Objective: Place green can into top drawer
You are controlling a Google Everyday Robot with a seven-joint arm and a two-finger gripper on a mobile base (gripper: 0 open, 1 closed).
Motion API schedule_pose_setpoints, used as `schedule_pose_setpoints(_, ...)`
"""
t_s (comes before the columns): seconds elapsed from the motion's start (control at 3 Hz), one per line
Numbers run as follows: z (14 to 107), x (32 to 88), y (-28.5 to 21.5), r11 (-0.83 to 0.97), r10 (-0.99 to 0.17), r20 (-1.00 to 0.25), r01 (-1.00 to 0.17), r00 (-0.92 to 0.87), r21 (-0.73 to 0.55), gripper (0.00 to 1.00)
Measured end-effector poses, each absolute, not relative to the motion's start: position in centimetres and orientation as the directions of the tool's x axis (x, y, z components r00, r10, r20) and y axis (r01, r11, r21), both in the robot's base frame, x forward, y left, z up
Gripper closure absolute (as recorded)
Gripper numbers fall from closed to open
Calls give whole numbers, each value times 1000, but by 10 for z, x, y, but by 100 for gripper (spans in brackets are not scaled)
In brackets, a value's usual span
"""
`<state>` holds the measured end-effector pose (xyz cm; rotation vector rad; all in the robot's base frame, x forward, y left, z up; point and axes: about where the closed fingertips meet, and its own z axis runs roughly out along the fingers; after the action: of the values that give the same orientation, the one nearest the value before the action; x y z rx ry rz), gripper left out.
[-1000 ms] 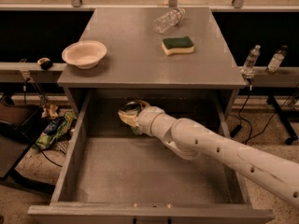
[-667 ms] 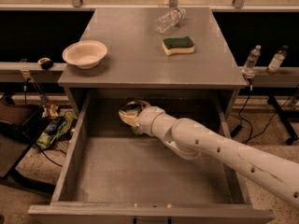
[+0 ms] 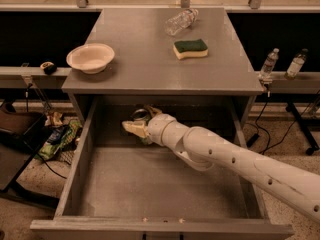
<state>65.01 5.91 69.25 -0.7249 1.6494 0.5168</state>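
The top drawer (image 3: 75,170) stands pulled wide open below the grey cabinet top. My gripper (image 3: 139,124) reaches into the drawer's back part from the right, on a long white arm. Its pale fingers (image 3: 131,129) sit on either side of the green can (image 3: 141,117). The can's silver top shows between them, with a bit of green below. The can is held upright just above the drawer floor, near the back wall. Most of its body is hidden by the fingers and wrist.
On the cabinet top are a pale bowl (image 3: 90,57) at the left, a green and yellow sponge (image 3: 190,48) and a clear plastic bottle (image 3: 180,21) lying down. Two small bottles (image 3: 269,63) stand on a rail at the right. Clutter (image 3: 57,139) lies on the floor at the left.
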Motion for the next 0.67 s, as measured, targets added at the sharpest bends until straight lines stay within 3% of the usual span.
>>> schedule_pose_setpoints(0.67, 692, 650, 59, 707, -179, -978, -705, -105, -54, 0)
